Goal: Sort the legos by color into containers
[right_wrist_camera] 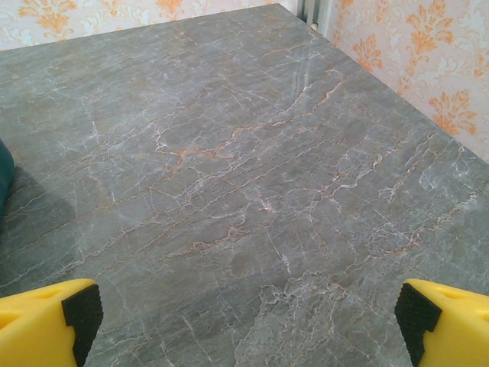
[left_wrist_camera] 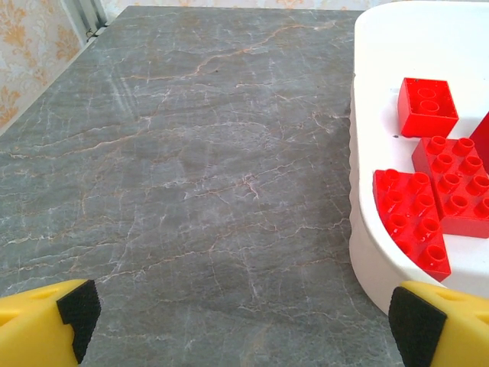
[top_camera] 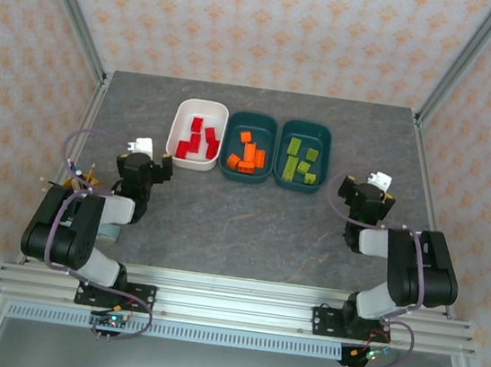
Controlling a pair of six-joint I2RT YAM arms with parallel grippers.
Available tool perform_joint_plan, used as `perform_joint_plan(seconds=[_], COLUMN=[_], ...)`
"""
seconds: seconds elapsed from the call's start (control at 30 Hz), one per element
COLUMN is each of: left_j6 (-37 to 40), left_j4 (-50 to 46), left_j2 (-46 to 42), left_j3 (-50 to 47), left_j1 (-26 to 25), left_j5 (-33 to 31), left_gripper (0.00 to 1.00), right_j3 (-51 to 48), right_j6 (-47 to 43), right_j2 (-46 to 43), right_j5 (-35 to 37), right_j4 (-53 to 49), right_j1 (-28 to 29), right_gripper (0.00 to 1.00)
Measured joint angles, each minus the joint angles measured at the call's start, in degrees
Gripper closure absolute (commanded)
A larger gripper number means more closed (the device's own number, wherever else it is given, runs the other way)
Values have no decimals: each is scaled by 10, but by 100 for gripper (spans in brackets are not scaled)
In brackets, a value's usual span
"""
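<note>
Three containers stand in a row at the back of the table. The white tub [top_camera: 180, 130] holds red legos [top_camera: 199, 138]. In the middle teal tub [top_camera: 252, 119] lie orange legos [top_camera: 251, 154], and the right teal tub [top_camera: 309, 128] has lime green legos [top_camera: 298, 163]. My left gripper [top_camera: 151, 160] hovers open just left of the white tub. From the left wrist, its yellow fingers [left_wrist_camera: 46, 325] stand wide apart over bare table, with the white tub [left_wrist_camera: 382, 115] and red legos [left_wrist_camera: 428, 107] to the right. My right gripper [top_camera: 366, 195] is open and empty right of the green tub; its midpoint [right_wrist_camera: 244, 321] is above bare table.
A small cup with pens [top_camera: 78, 181] sits at the far left beside the left arm. Metal frame posts [top_camera: 74, 7] and patterned walls close in the grey marble table [top_camera: 248, 229]. A sliver of a teal tub [right_wrist_camera: 4, 180] shows at the left edge of the right wrist view.
</note>
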Motion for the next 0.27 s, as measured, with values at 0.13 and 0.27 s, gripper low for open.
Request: perform_joint_plan(seconds=[0.13,0.27], left_j6=[0,0], left_j4=[0,0], left_j2=[0,0], left_j3=[0,0], left_j1=[0,0], left_j5=[0,0], left_gripper=[0,0], right_j3=[1,6], right_j6=[0,-1], right_j2=[0,1], right_j5=[0,-13], right_j4=[-1,-2], right_j1=[0,0], right_gripper=[0,0])
